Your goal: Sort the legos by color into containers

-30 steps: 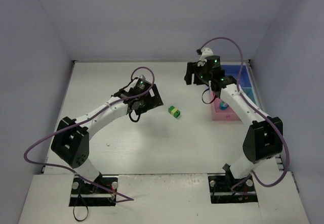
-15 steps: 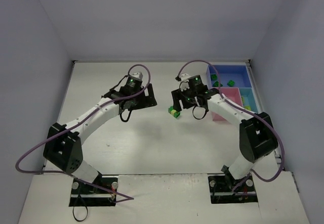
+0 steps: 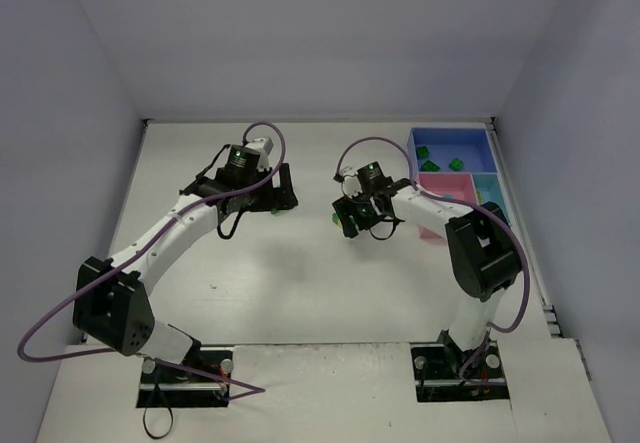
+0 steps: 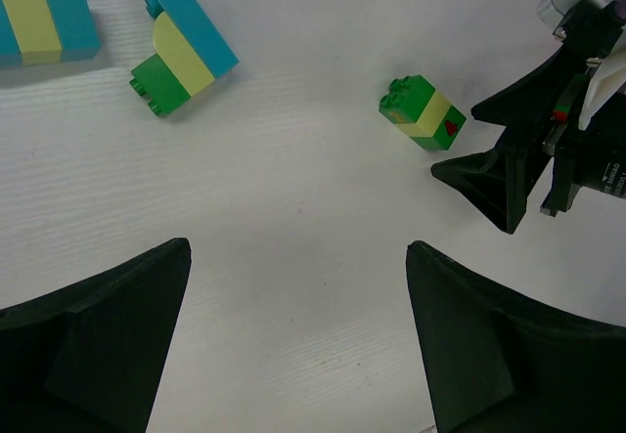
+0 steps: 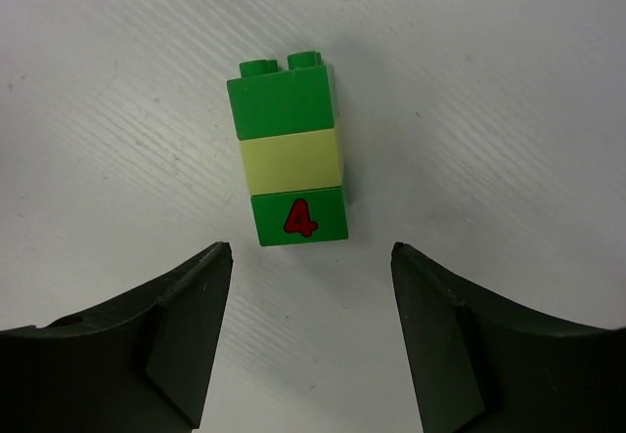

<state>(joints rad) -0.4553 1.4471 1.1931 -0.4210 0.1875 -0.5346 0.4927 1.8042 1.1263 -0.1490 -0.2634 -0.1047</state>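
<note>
The right gripper (image 5: pixel 310 257) has swung from the three joined trays (image 3: pixel 450 131) to one green-yellow-green stack (image 5: pixel 290 164), fingers spread, while the left gripper (image 4: pixel 298 249), likewise spread, overlooks two more stacks (image 4: pixel 184 44).

On the table (image 3: pixel 300 283), a three-brick stack (image 5: pixel 291 164) lies on its side just ahead of the right claw (image 5: pixel 308 257), in line with the gap between its fingers and touching neither. From the left claw (image 4: pixel 295 247), that stack lies ahead to the right, while a second stack (image 4: pixel 186 57) and, left of it, a third stack (image 4: pixel 44 27) lie farther ahead to the left. The joined trays (image 3: pixel 450 130) sit behind the right claw, with loose bricks (image 3: pixel 455 163) inside.
</note>
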